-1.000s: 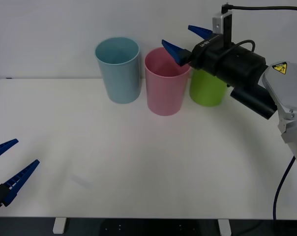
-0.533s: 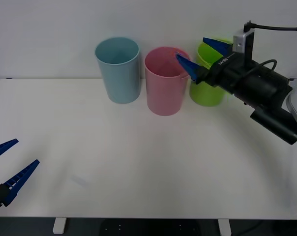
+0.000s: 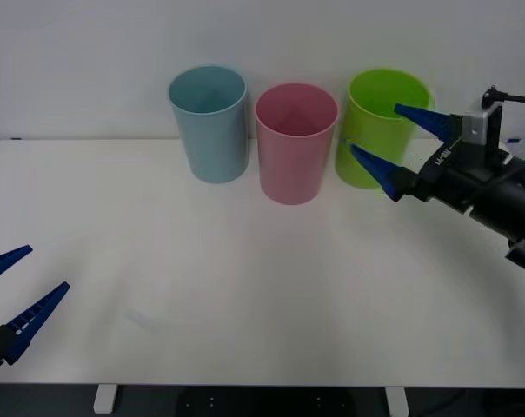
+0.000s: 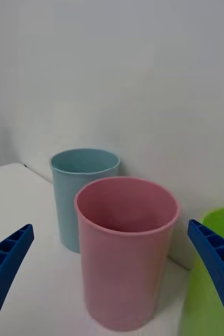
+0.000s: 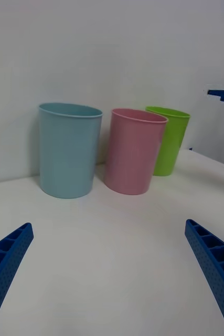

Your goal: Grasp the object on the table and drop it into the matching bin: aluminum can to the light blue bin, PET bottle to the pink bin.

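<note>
The pink bin [image 3: 295, 148] stands upright at the back of the white table [image 3: 245, 287], between the light blue bin [image 3: 209, 126] and a lime green bin. The PET bottle is out of view. My right gripper [image 3: 373, 127] hovers open and empty in front of the green bin, to the right of the pink bin. The right wrist view looks at the pink bin [image 4: 125, 247] and the light blue bin [image 4: 83, 194] between its spread fingers. My left gripper [image 3: 47, 268] waits open at the table's front left corner.
The lime green bin [image 3: 380, 100] stands right of the pink one, close behind my right fingers. A white wall rises just behind the bins. In the left wrist view the three bins [image 5: 132, 152] stand in a row across the bare tabletop.
My right gripper has drawn back to the right and lower, from over the pink bin's rim to in front of the green bin. It stays open. The left arm has not moved.
</note>
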Robot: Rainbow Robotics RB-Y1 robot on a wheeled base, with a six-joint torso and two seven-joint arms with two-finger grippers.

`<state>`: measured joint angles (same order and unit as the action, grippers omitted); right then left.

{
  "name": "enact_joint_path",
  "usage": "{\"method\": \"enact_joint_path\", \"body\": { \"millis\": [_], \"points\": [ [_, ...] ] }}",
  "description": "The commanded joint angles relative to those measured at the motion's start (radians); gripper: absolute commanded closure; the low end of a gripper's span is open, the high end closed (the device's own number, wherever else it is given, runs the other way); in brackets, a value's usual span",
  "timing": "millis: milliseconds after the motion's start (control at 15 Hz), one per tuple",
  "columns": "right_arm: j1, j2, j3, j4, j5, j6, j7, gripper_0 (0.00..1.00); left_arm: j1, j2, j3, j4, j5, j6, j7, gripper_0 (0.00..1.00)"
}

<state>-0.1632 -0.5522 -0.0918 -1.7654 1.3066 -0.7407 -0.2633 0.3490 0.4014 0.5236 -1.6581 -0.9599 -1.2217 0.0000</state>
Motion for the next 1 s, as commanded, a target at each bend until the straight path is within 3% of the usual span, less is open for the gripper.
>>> {"method": "enact_joint_path", "body": {
  "millis": [67, 400, 1000],
  "points": [
    [0.083, -0.002, -0.059, -0.019, -0.02, -0.058, 0.113, 0.0, 0.0, 0.0, 0.0, 0.0, 0.0, 0.0, 0.0, 0.0],
    [0.26, -0.002, -0.152, -0.051, -0.049, -0.131, 0.28, 0.0, 0.0, 0.0, 0.0, 0.0, 0.0, 0.0, 0.0, 0.0],
    [0.413, 0.023, -0.306, -0.068, -0.096, -0.391, 0.262, 0.0, 0.0, 0.0, 0.0, 0.0, 0.0, 0.0, 0.0, 0.0]
  ]
}}
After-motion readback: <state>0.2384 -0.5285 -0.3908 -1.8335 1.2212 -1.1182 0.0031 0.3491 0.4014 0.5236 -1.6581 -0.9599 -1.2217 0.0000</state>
